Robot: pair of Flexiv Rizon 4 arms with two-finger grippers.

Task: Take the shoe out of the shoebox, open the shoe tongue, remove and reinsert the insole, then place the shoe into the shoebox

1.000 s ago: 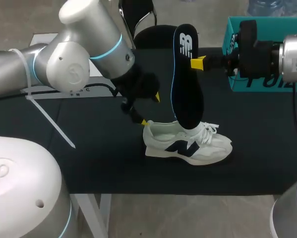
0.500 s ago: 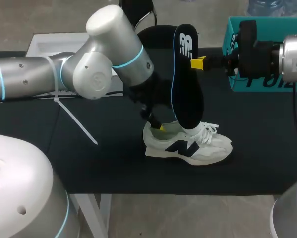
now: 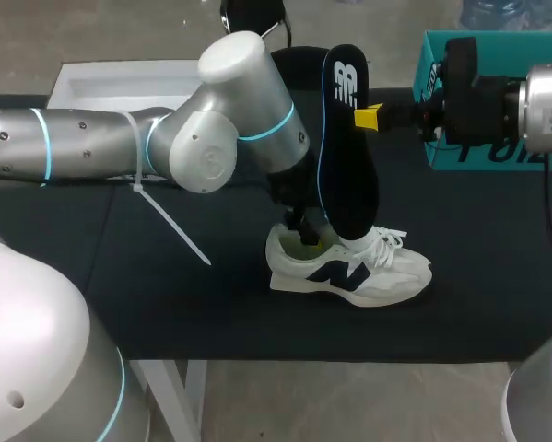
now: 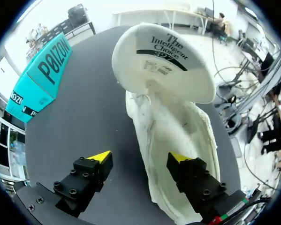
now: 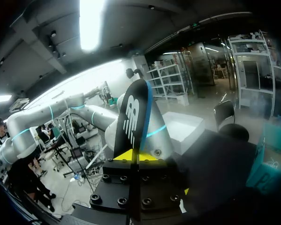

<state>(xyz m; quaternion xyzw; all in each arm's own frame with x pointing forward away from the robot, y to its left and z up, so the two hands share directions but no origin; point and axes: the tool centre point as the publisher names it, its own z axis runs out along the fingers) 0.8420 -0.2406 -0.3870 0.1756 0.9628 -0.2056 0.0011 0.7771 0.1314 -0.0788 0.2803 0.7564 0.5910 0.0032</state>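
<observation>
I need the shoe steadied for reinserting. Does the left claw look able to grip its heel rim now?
Probably yes: the left claw is open astride the shoe's rim, one finger inside, one outside; the insole stands nearer the laces, clear of it.

Not much print to report from my seat. The teal shoebox has big black block lettering along its side, plus a smaller bit on the adjoining face. The insole has a white logo near its upper end. The shoe has a dark letter emblem on its side, and its flipped-up tongue shows a few black printed lines with a number.
</observation>
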